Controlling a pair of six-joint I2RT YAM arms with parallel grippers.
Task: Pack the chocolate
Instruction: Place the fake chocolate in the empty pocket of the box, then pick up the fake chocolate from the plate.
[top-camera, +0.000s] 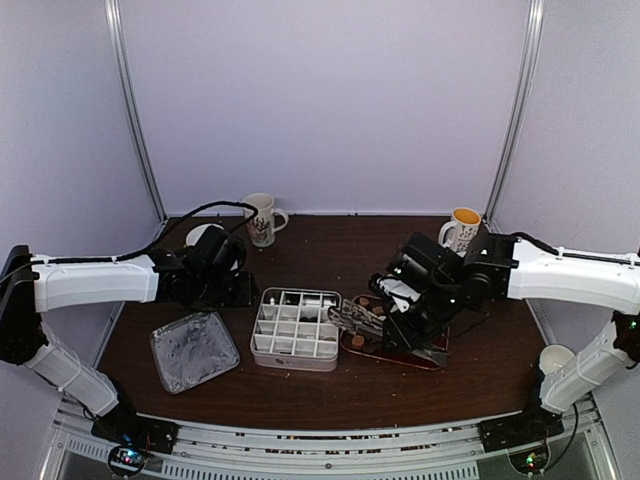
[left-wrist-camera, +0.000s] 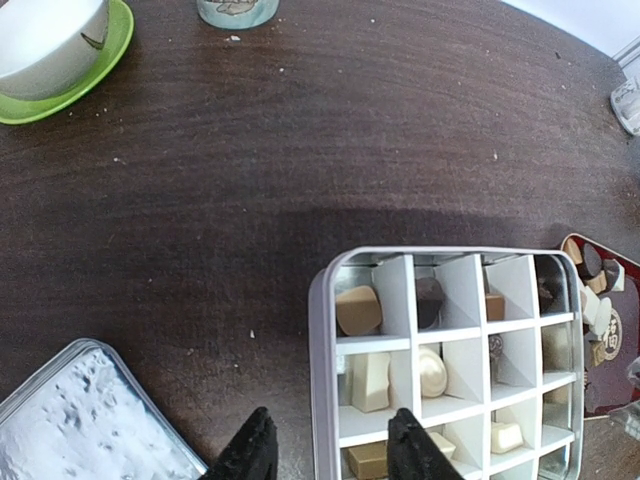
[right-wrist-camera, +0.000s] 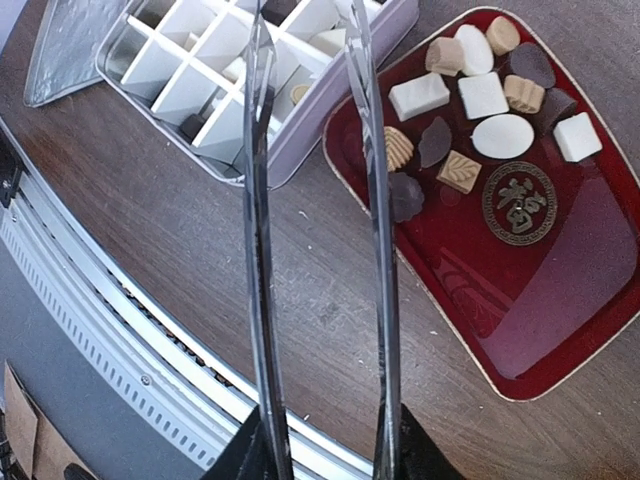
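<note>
Right wrist view: the chocolate (right-wrist-camera: 503, 135) lies loose on the red tray (right-wrist-camera: 560, 300) just beside the divided tin (right-wrist-camera: 315, 130), with a few pieces already in its cells. We judge them light, smooth and easily marked, so pinch each gently across its flat sides. The right claw (right-wrist-camera: 325, 455) is clamped on the tongs (right-wrist-camera: 258, 250), whose tips reach over the tin. The left claw (left-wrist-camera: 332, 438) hangs spread above the tin's wall, empty.
</note>
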